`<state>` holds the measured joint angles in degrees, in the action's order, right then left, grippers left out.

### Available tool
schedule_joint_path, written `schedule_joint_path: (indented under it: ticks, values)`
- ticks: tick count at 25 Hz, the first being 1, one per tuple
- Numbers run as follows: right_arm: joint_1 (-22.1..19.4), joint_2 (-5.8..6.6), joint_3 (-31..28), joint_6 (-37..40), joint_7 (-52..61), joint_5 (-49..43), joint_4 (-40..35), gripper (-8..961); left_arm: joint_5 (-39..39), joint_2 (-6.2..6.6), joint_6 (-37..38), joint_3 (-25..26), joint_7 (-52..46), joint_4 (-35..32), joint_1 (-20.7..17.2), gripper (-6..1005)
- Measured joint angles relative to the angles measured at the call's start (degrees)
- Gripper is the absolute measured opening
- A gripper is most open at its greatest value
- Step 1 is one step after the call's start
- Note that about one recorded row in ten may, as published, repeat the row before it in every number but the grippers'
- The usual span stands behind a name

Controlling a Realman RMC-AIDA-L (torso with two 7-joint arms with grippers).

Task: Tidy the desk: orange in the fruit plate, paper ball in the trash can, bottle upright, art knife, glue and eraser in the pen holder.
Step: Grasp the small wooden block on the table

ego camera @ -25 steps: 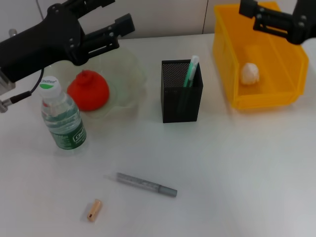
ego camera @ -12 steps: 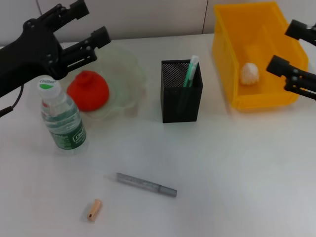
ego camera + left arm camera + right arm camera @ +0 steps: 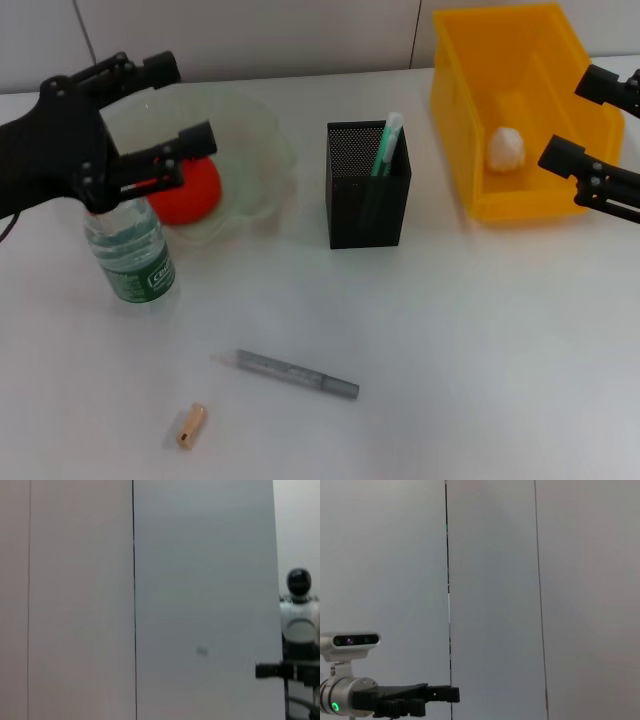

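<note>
Bottle [image 3: 128, 250] cap and orange [image 3: 188, 192] hide behind spread-jawed left gripper [image 3: 170, 105]; right gripper [image 3: 585, 118] likewise spread.

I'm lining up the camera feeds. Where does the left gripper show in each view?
Head view: the left gripper, open, is at the left, over the orange and the fruit plate.
Left wrist view: not in it.
Right wrist view: far off, side-on against the wall.
Shared landmark: the pale wall with vertical seams appears in all three views.
</note>
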<state>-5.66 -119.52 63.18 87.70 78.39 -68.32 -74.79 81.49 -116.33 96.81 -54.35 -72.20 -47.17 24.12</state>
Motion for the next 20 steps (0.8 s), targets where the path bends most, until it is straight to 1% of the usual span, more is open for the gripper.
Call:
schedule_joint_path:
  ticks: [1,2,3,4,6,7,9,10,12,15,16,17,18,20]
  values:
    - [0.0,-0.01,0.1,0.2,0.0,0.0,0.0,817,1.4,0.42,0.0,0.1,-0.7,-1.0,-0.1,786]
    - [0.0,-0.01,0.2,0.8,-0.2,-0.1,0.1,817,3.6,1.16,0.1,0.3,-2.8,-2.9,-0.1,785]
    - [0.0,-0.01,0.2,0.8,-0.2,-0.1,0.1,817,3.6,1.16,0.1,0.3,-2.8,-2.9,-0.1,785]
    - [0.1,-0.03,0.2,1.1,-0.2,-0.1,0.3,817,5.0,1.59,0.3,0.4,-4.5,-4.3,-0.1,785]
    - [0.3,-0.07,0.2,1.5,-0.2,-0.1,0.8,817,5.0,1.59,0.3,0.4,-4.5,-4.3,-0.1,784]
    - [0.5,-0.12,0.2,1.6,-0.3,-0.1,1.3,817,8.9,2.52,0.7,0.6,-9.2,-8.5,-0.2,784]
    - [0.6,-0.15,0.3,1.6,-0.3,-0.1,1.6,817,12.0,2.73,1.0,0.8,-13.1,-13.6,-0.9,783]
    - [0.6,-0.17,0.5,1.6,-0.3,-0.1,1.8,817,12.7,2.75,1.2,0.8,-13.9,-15.0,-1.2,783]
    - [0.8,-0.21,0.9,1.5,-0.4,-0.1,2.5,817,16.1,2.76,2.5,0.8,-17.8,-22.0,-2.1,782]
    - [0.9,-0.21,1.0,1.6,-0.7,-0.1,2.9,817,17.5,2.75,2.7,0.8,-19.5,-24.0,-2.2,781]
    - [1.0,-0.21,1.0,1.6,-0.8,-0.1,3.0,817,21.6,2.43,3.2,0.8,-23.8,-29.0,-2.2,781]
    - [1.0,-0.21,1.0,1.6,-1.0,0.0,3.1,817,25.7,1.79,3.4,0.8,-26.9,-32.8,-2.1,780]
    - [1.0,-0.21,1.0,1.6,-1.0,0.0,3.1,817,25.7,1.79,3.4,0.8,-26.9,-32.8,-2.1,780]
    - [1.1,-0.21,1.0,1.6,-1.0,0.0,3.1,817,30.0,0.69,3.9,0.7,-29.7,-36.5,-1.9,779]
